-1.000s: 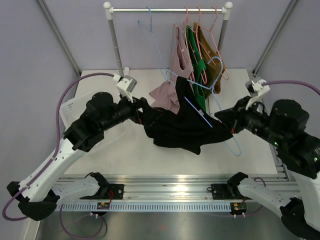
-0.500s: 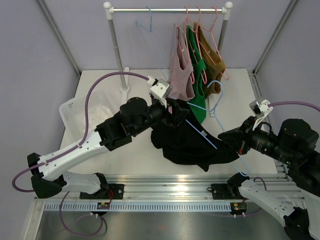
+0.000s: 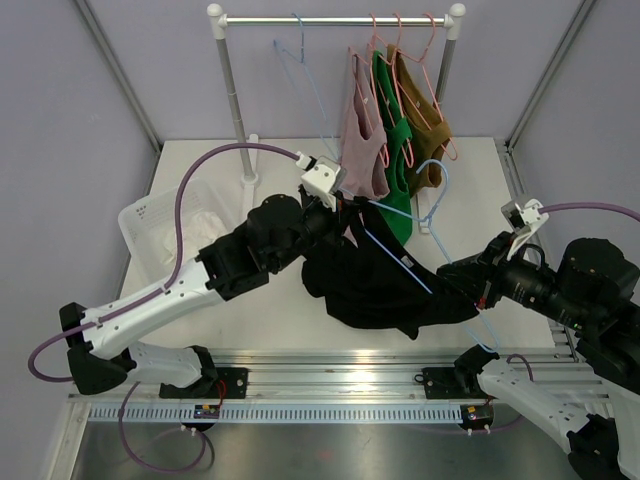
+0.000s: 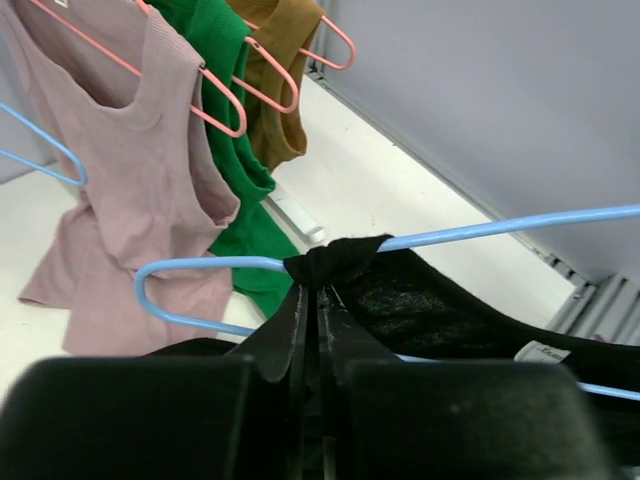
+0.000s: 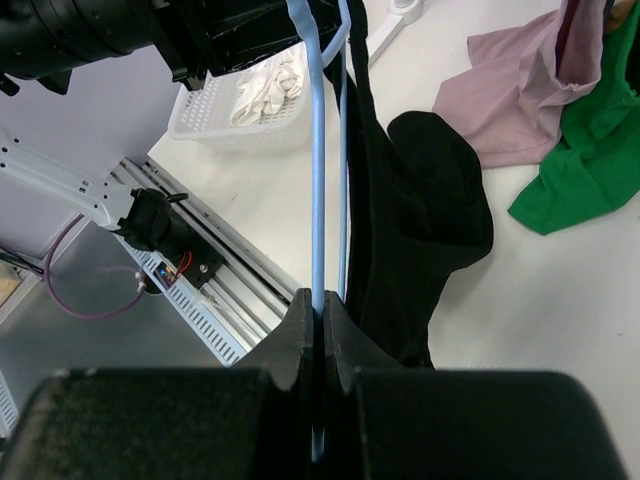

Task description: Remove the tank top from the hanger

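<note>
A black tank top (image 3: 375,285) hangs on a light-blue hanger (image 3: 400,256) held over the middle of the table. My left gripper (image 3: 350,216) is at the hanger's upper end. In the left wrist view it (image 4: 320,292) is shut on the bunched black strap (image 4: 335,262) where it wraps the blue hanger wire (image 4: 500,224). My right gripper (image 3: 462,285) is at the hanger's lower right end. The right wrist view shows it (image 5: 320,300) shut on the blue hanger wire (image 5: 318,150), with the black tank top (image 5: 420,200) draped beside it.
A clothes rack (image 3: 335,20) at the back carries a pink top (image 3: 362,150), a green top (image 3: 395,150), a brown top (image 3: 425,130) and a bare blue hanger (image 3: 300,70). A white basket (image 3: 150,225) holding white cloth (image 3: 205,215) sits at the left.
My left arm swung right to the hanger's upper end and its gripper closed on the black strap. My right arm drew the hanger toward the near right.
</note>
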Motion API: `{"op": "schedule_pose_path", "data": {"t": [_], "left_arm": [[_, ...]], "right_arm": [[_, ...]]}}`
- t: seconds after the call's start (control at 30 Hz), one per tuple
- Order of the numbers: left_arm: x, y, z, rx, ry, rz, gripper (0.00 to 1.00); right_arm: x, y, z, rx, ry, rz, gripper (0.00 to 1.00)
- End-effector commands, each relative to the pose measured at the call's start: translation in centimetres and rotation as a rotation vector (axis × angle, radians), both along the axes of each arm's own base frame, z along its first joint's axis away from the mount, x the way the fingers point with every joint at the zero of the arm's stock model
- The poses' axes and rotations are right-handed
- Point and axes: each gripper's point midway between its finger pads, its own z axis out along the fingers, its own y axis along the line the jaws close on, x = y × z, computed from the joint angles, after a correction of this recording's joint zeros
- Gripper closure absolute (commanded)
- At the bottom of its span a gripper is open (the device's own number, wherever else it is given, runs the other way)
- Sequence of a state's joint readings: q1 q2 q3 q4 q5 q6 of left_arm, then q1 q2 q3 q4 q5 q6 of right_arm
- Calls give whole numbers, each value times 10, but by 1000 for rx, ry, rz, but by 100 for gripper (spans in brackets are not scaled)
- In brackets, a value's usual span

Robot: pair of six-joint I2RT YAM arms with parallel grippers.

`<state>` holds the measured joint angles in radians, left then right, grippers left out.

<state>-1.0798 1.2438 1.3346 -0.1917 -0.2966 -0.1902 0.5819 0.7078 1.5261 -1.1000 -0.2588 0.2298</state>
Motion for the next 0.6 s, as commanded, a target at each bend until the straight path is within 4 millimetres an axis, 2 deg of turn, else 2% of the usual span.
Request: {"op": "schedule_pose_path", "data": {"t": [0.0, 0.1, 0.13, 0.2, 0.23, 0.27, 0.3, 0.33, 0.37, 0.43, 0.47, 0.53, 0.57], "left_arm": [[11, 9, 18, -37, -37, 83, 100], [22, 33, 15, -25, -24, 217, 100], [29, 55, 12, -22, -3, 324, 100], [35, 80, 8, -32, 23, 427, 100], [37, 94, -4, -28, 63, 478, 100], [44, 112, -7, -43, 83, 528, 100], [42, 126, -2, -79, 93, 546, 100], [41, 130, -9, -95, 123, 532, 100], [45, 141, -17, -91, 137, 559, 100], [41, 150, -19, -96, 153, 573, 100], [41, 154, -21, -95, 164, 585, 100], [35, 152, -24, -84, 187, 548, 100], [32, 149, -28, -80, 195, 515, 100]], "right_arm": [[3, 2, 14, 29, -51, 2, 100], [2, 0, 7, 11, -62, 8, 100], [0, -2, 2, 1, -72, 12, 100], [-5, -2, -1, 1, -92, 33, 100], [-7, -1, -6, -5, -97, 51, 100], [-12, -1, -2, 13, -127, 67, 100], [-17, 0, -2, 24, -137, 94, 100], [-19, 2, -5, 23, -148, 110, 100], [-23, 1, 2, 50, -200, 122, 100], [-28, 5, 1, 62, -246, 165, 100], [-34, 3, 9, 85, -303, 176, 100], [-34, 3, 9, 94, -339, 183, 100], [-36, 3, 21, 127, -398, 180, 100]]}}
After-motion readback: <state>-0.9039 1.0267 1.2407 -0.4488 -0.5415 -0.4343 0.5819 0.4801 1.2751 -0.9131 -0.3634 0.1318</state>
